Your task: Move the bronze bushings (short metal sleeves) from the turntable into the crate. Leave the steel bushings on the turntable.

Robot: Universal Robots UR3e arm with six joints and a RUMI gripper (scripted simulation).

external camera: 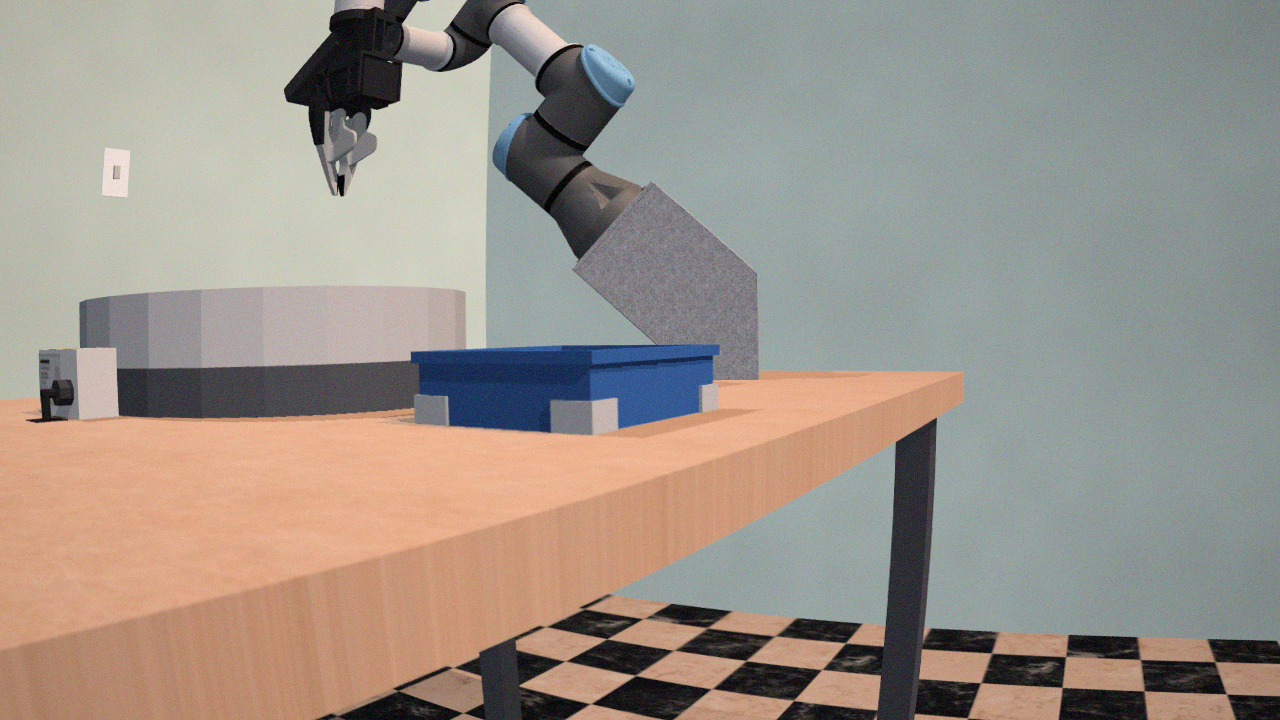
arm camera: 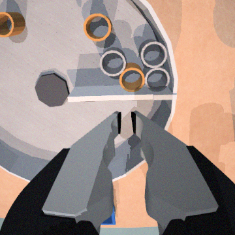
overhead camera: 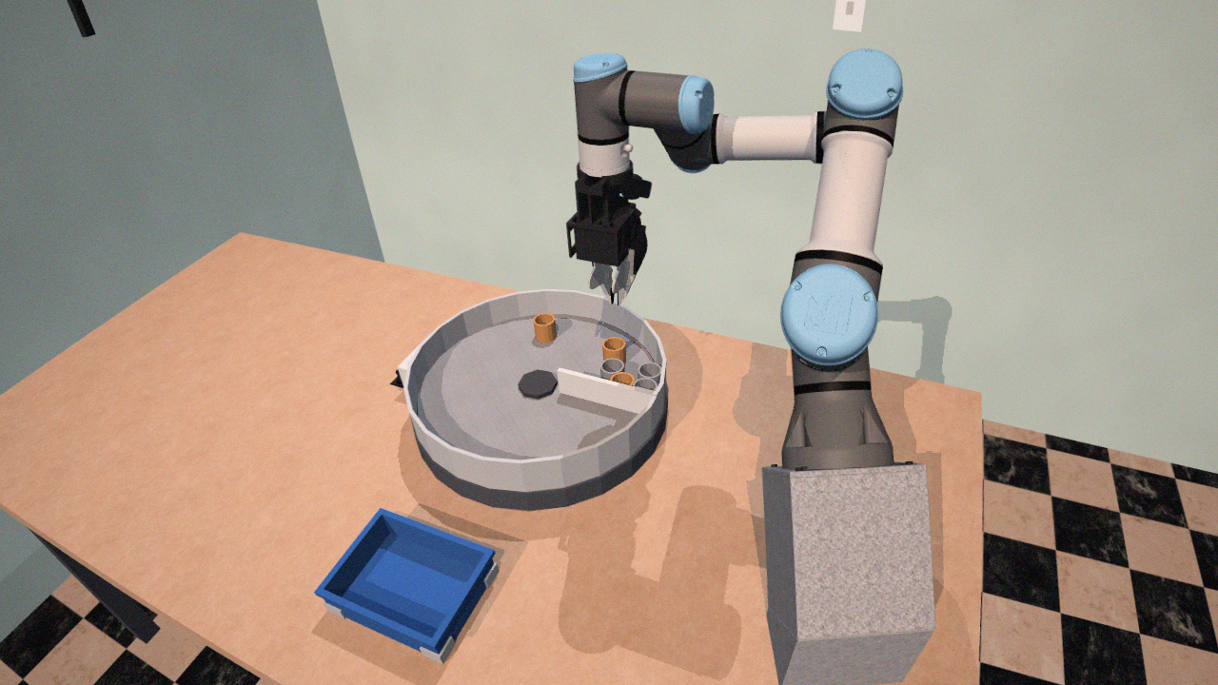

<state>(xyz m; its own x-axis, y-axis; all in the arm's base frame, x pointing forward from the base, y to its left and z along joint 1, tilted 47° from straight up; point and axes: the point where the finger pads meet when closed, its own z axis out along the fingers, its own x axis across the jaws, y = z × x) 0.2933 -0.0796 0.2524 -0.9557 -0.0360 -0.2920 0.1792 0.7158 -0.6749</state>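
The gripper (overhead camera: 615, 300) (external camera: 340, 193) (arm camera: 126, 113) hung above the turntable (overhead camera: 511, 470) (external camera: 268, 326) (arm camera: 29, 124), its fingers drawn to a narrow gap with nothing between them. Three bronze bushings stood upright on the turntable: the first bronze bushing (overhead camera: 544, 328) (arm camera: 19, 24) well apart, the second bronze bushing (overhead camera: 614, 353) (arm camera: 85, 29) nearer the steel bushings, and the third bronze bushing (overhead camera: 622, 379) (arm camera: 132, 89) among those three, perhaps touching one, beside the white divider (overhead camera: 604, 391) (arm camera: 114, 98). The blue crate (overhead camera: 408, 587) (external camera: 501, 394) (arm camera: 109, 219) held no bushings.

Bronze bushings (overhead camera: 543, 328) (arm camera: 97, 27) upright on turntable (overhead camera: 520, 473) (external camera: 268, 326) (arm camera: 19, 114).

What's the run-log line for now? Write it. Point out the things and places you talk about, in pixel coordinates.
hand (overhead camera: 614, 300) (external camera: 340, 193) (arm camera: 126, 113): shut, nothing held | turntable (overhead camera: 536, 479) (external camera: 268, 328) (arm camera: 173, 75): three bronze, three steel bushings | crate (overhead camera: 406, 630) (external camera: 501, 389): empty
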